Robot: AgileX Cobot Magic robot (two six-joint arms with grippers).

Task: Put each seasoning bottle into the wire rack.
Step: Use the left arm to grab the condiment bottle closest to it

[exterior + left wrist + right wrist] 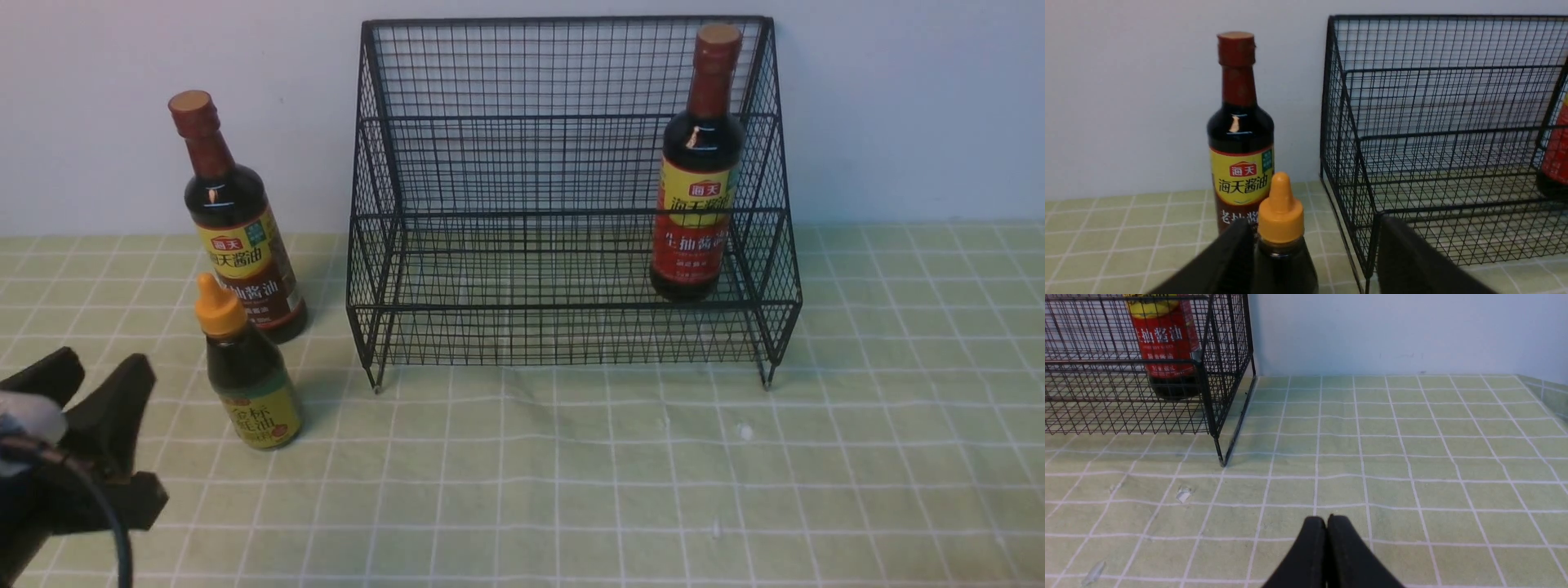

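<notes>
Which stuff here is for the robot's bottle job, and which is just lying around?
For the job: tall brown-capped bottle with yellow-and-brown label; short orange-capped bottle with yellow-green label; tall brown-capped bottle with yellow-and-red label; black wire-mesh rack.
Just there: green checked tablecloth; small white scraps; white wall.

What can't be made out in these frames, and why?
- Short bottle: label and base, left wrist view; bottom edge and left claw cut them off.
- Racked bottle: cap and neck, right wrist view; top edge.
- Right claw: outside front view; wrist view shows only shut tips.
- Tall table bottle: lower label, both views; short bottle covers it.
</notes>
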